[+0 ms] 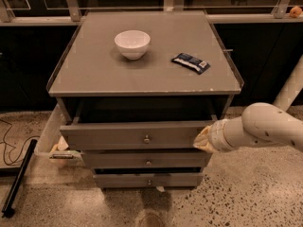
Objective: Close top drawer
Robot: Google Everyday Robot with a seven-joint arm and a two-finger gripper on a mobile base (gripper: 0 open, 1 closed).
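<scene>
The gripper (pixel 201 139) is a pale tan tip at the end of the white arm (pixel 265 126), which reaches in from the right. It sits against the right end of the top drawer (pixel 109 136), at the front panel's edge, and seems to touch it. Whether it is spread or closed cannot be told from this angle, and nothing can be seen held in it.

The top drawer stands partly out of the cabinet (pixel 142 74), its flat grey front well forward of the cabinet face, with a dark gap above it. A small metal knob (pixel 147 138) sits at the middle of the front. Below are two slimmer grey drawers with like knobs, the middle one (pixel 148 160) and the bottom one (pixel 148 179); each sits further back than the top one.

On the cabinet's grey top a white bowl (pixel 132 43) stands upright left of centre. To the right of it, well apart, lies a flat dark blue packet (pixel 190 63) with pale print that cannot be read.

To the left of the cabinet a clear bin (pixel 47 137) sits on the speckled floor (pixel 246 197), with a label-like strip near its lower corner, too blurred to read. Further left a black pole (pixel 17 182) lies on the floor near a thin cable (pixel 9 148). A small orange thing (pixel 296 11) rests on the ledge at the far upper right.
</scene>
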